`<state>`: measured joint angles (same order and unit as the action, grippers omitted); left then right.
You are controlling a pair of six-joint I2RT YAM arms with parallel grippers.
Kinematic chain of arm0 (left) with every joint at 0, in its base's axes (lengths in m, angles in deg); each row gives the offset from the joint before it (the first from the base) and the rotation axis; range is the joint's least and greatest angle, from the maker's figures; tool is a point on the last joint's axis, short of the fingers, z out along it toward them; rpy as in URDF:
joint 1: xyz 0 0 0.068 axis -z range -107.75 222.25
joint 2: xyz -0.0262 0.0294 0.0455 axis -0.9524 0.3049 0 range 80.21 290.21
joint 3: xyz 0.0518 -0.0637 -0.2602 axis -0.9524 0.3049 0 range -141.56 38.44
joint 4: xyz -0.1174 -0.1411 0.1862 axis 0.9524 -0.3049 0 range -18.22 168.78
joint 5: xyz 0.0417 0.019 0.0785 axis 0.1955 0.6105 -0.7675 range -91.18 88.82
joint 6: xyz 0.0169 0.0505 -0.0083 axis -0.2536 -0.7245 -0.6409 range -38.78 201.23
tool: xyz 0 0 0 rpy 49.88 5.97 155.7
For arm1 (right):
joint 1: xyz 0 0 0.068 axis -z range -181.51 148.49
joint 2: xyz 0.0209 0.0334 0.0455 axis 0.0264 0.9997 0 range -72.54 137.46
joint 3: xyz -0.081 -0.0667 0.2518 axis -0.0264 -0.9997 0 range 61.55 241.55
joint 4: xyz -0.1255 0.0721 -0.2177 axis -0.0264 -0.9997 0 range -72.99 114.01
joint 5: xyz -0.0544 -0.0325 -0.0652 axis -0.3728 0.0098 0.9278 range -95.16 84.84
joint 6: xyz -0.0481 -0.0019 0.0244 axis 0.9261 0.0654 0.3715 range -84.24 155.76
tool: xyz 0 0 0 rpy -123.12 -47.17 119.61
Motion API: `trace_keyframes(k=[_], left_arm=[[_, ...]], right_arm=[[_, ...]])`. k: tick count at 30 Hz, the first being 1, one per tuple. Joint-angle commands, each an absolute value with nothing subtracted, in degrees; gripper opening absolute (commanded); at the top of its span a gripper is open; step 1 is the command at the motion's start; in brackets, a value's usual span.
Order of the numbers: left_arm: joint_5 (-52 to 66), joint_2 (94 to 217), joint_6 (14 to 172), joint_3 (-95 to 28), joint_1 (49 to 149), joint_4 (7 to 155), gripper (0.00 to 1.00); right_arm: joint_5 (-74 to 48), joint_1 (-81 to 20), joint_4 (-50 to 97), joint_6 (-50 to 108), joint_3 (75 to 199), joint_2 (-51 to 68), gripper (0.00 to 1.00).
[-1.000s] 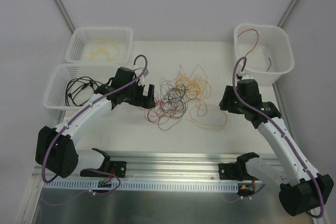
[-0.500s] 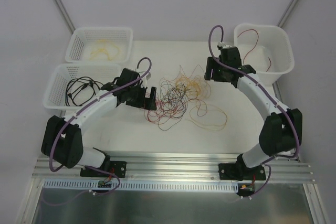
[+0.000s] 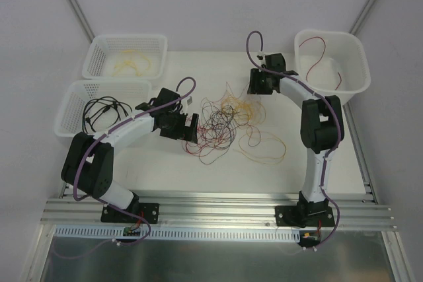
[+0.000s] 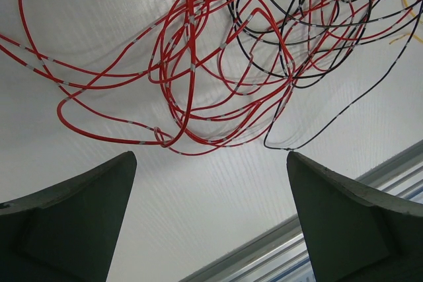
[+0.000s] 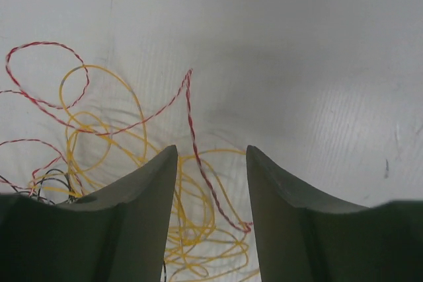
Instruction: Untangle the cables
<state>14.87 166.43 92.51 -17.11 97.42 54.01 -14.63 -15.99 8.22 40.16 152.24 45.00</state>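
Cables (image 3: 221, 123), thin red, yellow-orange and black wires, lie in one loose knot mid-table on the white tabletop (image 3: 152, 170), btwn your two arms. L gripper (image 4: 210, 160) is spread wide w/ nothing in it. It sits at the knot's left edge, w/ red loops (image 4: 192, 64) and black loops (image 4: 310, 24) crossing each other just ahead of its dark fingers (image 4: 73, 222). R gripper (image 5: 211, 153) is at the knot's far-right side, jaws parted w/ a clear gap, gripping nothing. On the table past that gap you see a red-and-white twisted strand (image 5: 193, 130) running over yellow-orange coils (image 5: 205, 242). At far left you've got two white mesh baskets: far basket (image 3: 92, 64) holds yellow-orange wire (image 3: 132, 64), near basket (image 3: 66, 127) holds black cable (image 3: 99, 113). White plastic tub (image 3: 353, 84) at far right has a red wire (image 3: 320, 51) in it.
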Motion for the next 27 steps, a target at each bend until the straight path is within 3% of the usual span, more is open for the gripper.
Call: trace_keyframes(k=[1, 4, 5, 27], left_arm=[[16.0, 167.2, 92.8, -18.9, 97.8, 53.5, 0.99], [16.0, 167.8, 92.7, -19.0, 97.8, 53.3, 0.99], [16.2, 167.8, 92.7, -19.1, 97.8, 53.2, 0.99], [15.1, 163.4, 92.0, -19.1, 98.3, 52.3, 0.99]], right_arm=[[-18.9, -15.8, 12.5, 42.4, 156.7, 47.2, 0.47], [-19.6, -15.7, 13.9, 44.1, 157.5, 46.7, 0.07], [-19.6, -15.7, 13.7, 44.7, 157.6, 46.2, 0.02], [-6.5, -20.8, 3.7, 47.3, 162.6, -2.7, 0.01]])
